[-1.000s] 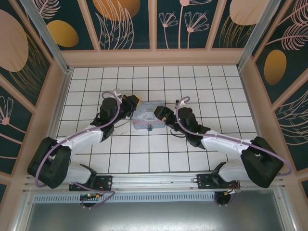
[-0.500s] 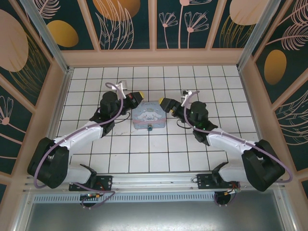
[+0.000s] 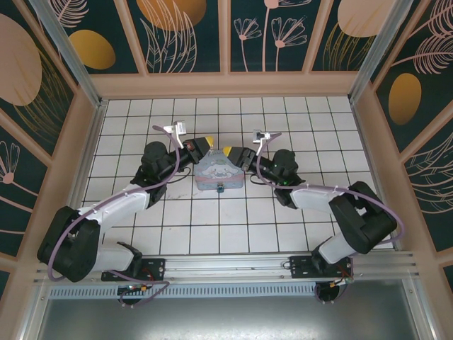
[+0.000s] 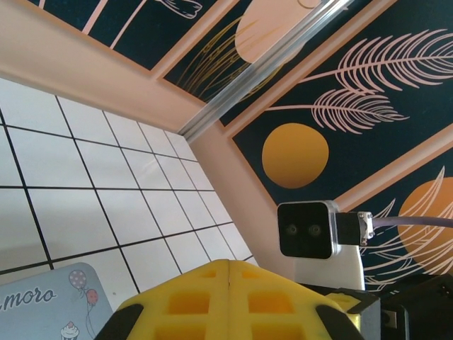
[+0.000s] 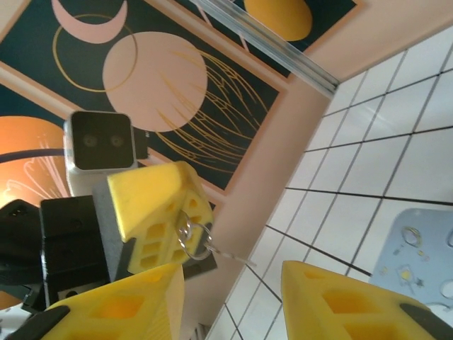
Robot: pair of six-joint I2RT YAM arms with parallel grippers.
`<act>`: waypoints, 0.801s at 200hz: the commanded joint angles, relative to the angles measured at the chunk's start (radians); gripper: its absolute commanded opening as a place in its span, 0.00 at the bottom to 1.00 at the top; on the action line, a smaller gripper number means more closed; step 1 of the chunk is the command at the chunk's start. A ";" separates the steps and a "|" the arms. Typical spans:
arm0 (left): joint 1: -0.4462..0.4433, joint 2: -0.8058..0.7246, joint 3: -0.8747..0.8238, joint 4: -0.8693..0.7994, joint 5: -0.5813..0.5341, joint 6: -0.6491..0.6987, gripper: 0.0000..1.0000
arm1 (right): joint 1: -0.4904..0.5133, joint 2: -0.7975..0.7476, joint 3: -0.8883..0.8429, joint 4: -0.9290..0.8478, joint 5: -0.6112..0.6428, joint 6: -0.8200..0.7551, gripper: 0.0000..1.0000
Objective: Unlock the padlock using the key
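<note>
My left gripper (image 3: 204, 144) hovers above the far left corner of a pale blue tin and is shut on the key. In the right wrist view the key (image 5: 228, 253) is a thin metal blade on a wire ring, sticking out from the left gripper's (image 5: 185, 212) yellow fingers. In the left wrist view the left gripper's (image 4: 230, 276) pads are pressed together. My right gripper (image 3: 228, 151) faces it from the right, a short gap away. The right gripper (image 5: 230, 301) is open, its fingers on either side of the key's line and clear of it. The tiny teal padlock (image 3: 220, 187) hangs on the clasp at the tin's near edge.
The pale blue cartoon-printed tin (image 3: 219, 172) lies on the white tiled floor under both grippers. Peach walls (image 3: 226, 83) with dark floral panels close in the floor at the back and sides. The right wrist camera (image 4: 308, 229) looks straight at the left gripper.
The right arm has swung left and up from beside the tin until its gripper faces the left one. The left gripper has shifted slightly right, still shut.
</note>
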 commanded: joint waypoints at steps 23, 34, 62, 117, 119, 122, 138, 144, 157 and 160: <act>0.002 -0.007 -0.017 0.114 0.026 -0.053 0.00 | 0.032 0.050 0.080 0.119 -0.028 0.030 0.41; 0.002 -0.004 -0.016 0.112 0.026 -0.058 0.00 | 0.038 0.061 0.089 0.118 -0.028 0.034 0.40; 0.001 0.001 -0.018 0.123 0.028 -0.073 0.00 | 0.048 0.088 0.098 0.138 -0.025 0.046 0.40; 0.002 0.009 -0.026 0.141 0.032 -0.089 0.00 | 0.060 0.121 0.129 0.152 -0.024 0.058 0.38; 0.001 0.010 -0.026 0.141 0.032 -0.088 0.00 | 0.061 0.121 0.129 0.152 -0.024 0.059 0.38; 0.002 0.011 -0.026 0.143 0.032 -0.091 0.00 | 0.061 0.122 0.131 0.153 -0.024 0.058 0.38; 0.001 0.016 -0.032 0.152 0.032 -0.095 0.00 | 0.062 0.126 0.135 0.152 -0.023 0.058 0.37; 0.001 0.017 -0.034 0.155 0.033 -0.096 0.00 | 0.062 0.126 0.137 0.153 -0.022 0.060 0.37; 0.001 0.020 -0.039 0.159 0.034 -0.098 0.00 | 0.062 0.127 0.137 0.152 -0.021 0.058 0.35; 0.002 0.021 -0.040 0.160 0.034 -0.099 0.00 | 0.062 0.127 0.137 0.153 -0.021 0.059 0.35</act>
